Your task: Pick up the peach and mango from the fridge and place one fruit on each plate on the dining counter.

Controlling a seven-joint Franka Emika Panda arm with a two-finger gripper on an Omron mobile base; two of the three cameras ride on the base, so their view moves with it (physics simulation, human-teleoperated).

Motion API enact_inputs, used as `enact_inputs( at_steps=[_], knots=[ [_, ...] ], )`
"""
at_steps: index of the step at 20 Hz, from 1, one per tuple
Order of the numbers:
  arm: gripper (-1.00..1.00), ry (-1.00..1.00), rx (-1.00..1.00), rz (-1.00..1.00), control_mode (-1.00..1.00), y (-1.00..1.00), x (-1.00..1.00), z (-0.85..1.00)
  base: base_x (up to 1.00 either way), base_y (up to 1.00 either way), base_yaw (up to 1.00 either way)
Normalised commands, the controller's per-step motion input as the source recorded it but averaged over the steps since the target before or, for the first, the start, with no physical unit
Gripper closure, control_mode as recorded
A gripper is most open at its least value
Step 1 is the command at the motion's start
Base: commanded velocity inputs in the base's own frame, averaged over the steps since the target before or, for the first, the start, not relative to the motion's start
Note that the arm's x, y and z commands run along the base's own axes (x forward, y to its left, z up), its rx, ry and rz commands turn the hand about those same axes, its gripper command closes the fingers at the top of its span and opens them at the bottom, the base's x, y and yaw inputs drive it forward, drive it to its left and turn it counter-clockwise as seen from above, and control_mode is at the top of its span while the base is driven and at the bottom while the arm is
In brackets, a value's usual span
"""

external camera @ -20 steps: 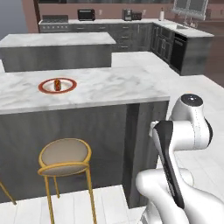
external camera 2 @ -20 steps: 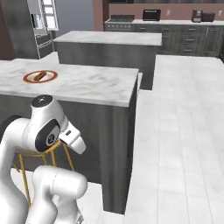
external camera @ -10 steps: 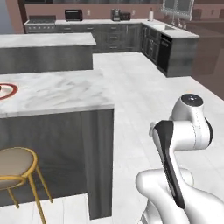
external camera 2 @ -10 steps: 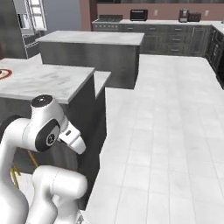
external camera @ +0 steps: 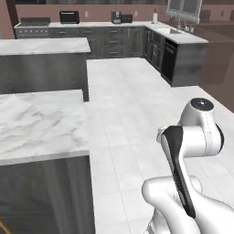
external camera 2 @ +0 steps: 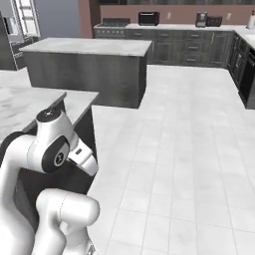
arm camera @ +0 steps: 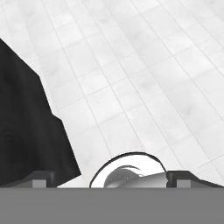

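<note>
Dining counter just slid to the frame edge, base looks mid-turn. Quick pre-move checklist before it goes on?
1. Gripper empty: ok, jaws stand wide with floor tiles between the tips.
2. Arm tucked for driving: ok, folded close over the base in both base views.
3. Floor ahead free of obstacles: ok, bare white tiles.
4. Clearance to dining counter: cannot tell, its corner sits close beside the arm.
5. Plates in sight: not ok, the visible counter top is bare marble.
6. Fridge located: cannot tell, a tall pale unit stands at the far left of the right base view.
</note>
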Motion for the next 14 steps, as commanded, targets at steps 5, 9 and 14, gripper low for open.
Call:
enact_inputs(
  at_steps=[5,9,14],
  knots=[
    [-1.00,0.00,0.00,0.00,1.00,0.00,0.00,0.00,1.00,-0.36,0.00],
    [-1.00,0.00,0.00,0.00,1.00,0.00,0.00,0.00,1.00,-0.33,0.00],
    [-1.00,0.00,0.00,0.00,1.00,0.00,0.00,0.00,1.00,-0.30,0.00]
  ],
)
